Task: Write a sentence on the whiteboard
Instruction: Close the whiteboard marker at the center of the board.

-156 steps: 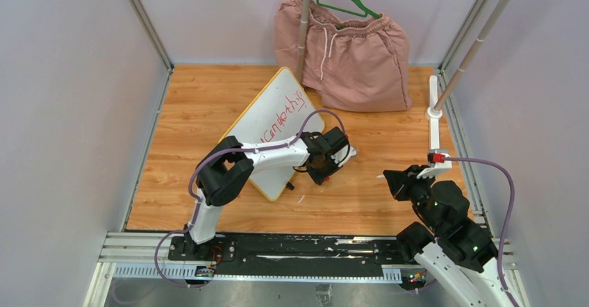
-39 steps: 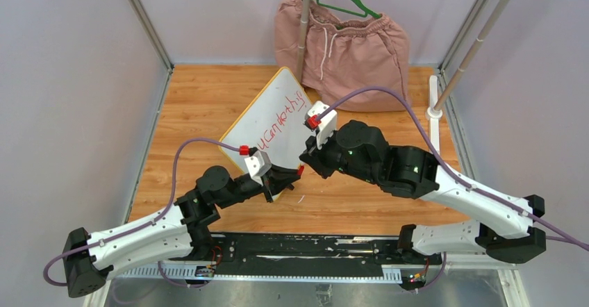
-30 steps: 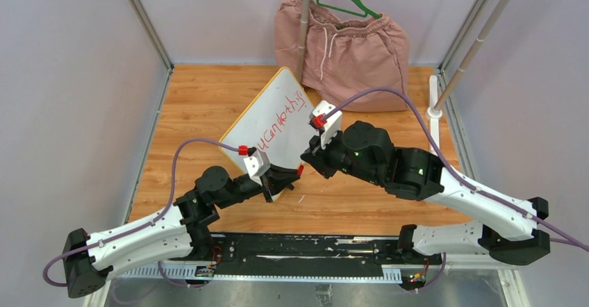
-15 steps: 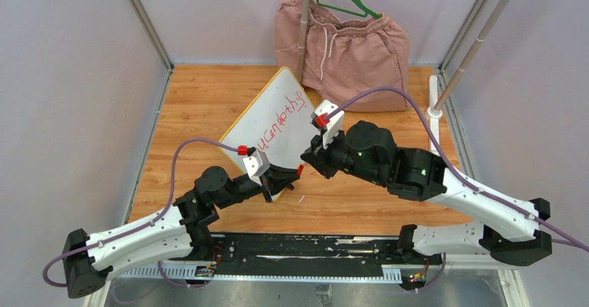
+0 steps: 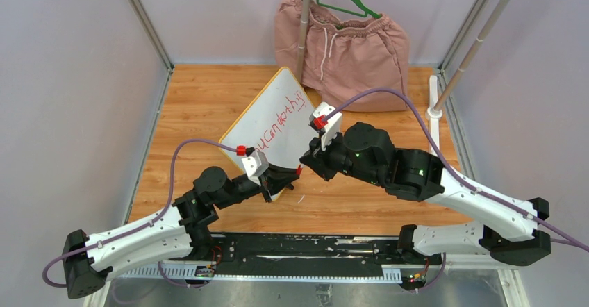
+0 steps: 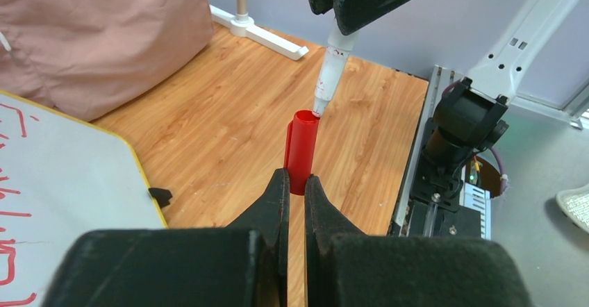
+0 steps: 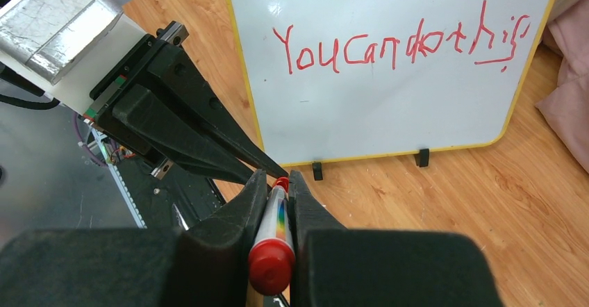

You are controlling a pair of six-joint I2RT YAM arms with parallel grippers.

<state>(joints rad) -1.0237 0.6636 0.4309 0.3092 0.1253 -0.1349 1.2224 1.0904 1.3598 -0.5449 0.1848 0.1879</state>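
Sentence [image 7: 399, 43] done on whiteboard [image 7: 389, 112]. Left fingers [image 6: 276, 199] pinch red cap [image 6: 303, 144]. Right fingers [image 7: 243, 213] hold marker [image 6: 332, 71], tip at cap mouth. To do: push cap on.

right fingers [image 7: 233, 218] clamp a marker [image 7: 275, 225]; red-lettered whiteboard [image 7: 389, 116] lies beyond.

Wood-grain bench [image 5: 194, 105] carries skewed whiteboard [image 5: 267, 116] mid-bench, pink shorts [image 5: 354, 57] at back, white rack foot [image 5: 435, 112] right.

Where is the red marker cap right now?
In the left wrist view's centre, the red cap stands pinched in the left gripper, the marker tip at its mouth.
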